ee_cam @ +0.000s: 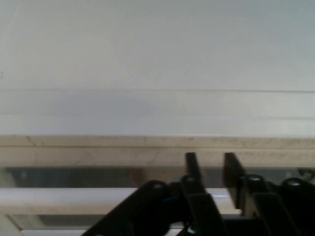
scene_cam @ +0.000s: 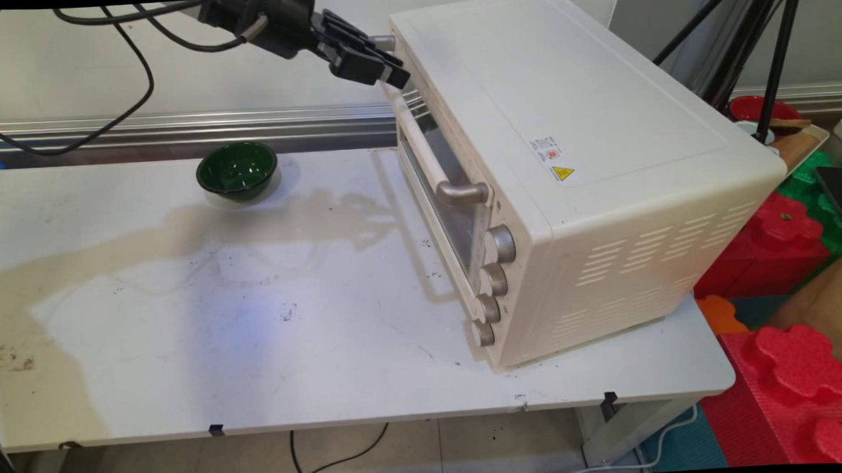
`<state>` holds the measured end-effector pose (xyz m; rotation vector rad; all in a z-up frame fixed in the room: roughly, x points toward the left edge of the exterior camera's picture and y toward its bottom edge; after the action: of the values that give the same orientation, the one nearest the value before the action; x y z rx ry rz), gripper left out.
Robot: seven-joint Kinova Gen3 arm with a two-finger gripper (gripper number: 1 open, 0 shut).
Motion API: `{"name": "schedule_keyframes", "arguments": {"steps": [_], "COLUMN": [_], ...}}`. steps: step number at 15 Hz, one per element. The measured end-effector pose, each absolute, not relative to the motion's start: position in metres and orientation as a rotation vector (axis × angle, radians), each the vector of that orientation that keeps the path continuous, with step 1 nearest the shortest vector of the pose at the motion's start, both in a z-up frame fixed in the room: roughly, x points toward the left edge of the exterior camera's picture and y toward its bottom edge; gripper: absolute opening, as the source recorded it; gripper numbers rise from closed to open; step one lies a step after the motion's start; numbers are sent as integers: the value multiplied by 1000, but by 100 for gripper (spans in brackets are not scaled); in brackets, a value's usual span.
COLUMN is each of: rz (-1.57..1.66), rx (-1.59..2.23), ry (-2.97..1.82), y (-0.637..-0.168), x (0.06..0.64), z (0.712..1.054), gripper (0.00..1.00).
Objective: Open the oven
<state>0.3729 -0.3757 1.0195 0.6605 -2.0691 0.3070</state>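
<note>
Toaster oven (scene_cam: 588, 158), cream-white and boxy, stands on the right half of the white worktop (scene_cam: 254, 329), turned so its front faces the worktop's left. Its glass door carries a long pale handle (scene_cam: 428, 154) on metal brackets, and four silver knobs (scene_cam: 494, 279) run in a column below the handle's near end. Slotted vents mark its near side; a small yellow warning sticker sits on top. The gripper (scene_cam: 389, 67) is at the door's top far corner, at about 11 o'clock of the oven, its fingers (ee_cam: 193, 164) nearly together with only a narrow gap, clasping nothing visible. A dark green bowl (scene_cam: 237, 170) rests well apart at the worktop's far edge.
</note>
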Motion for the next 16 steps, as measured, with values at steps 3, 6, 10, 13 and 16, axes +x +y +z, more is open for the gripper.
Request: {"name": "schedule_keyframes", "arguments": {"steps": [3,6,10,13,16], "rz": [301,291,278,267,264], "rx": [660,665,675,684,695], "ry": [-2076,-2087,-2101,-2110,-2114], "y": [-377,-380,-384,-387,-389], "x": [368,361,352,345,341], "z": [1018,1015,1009,1002,996], "gripper": [0,0,0,0,0]}}
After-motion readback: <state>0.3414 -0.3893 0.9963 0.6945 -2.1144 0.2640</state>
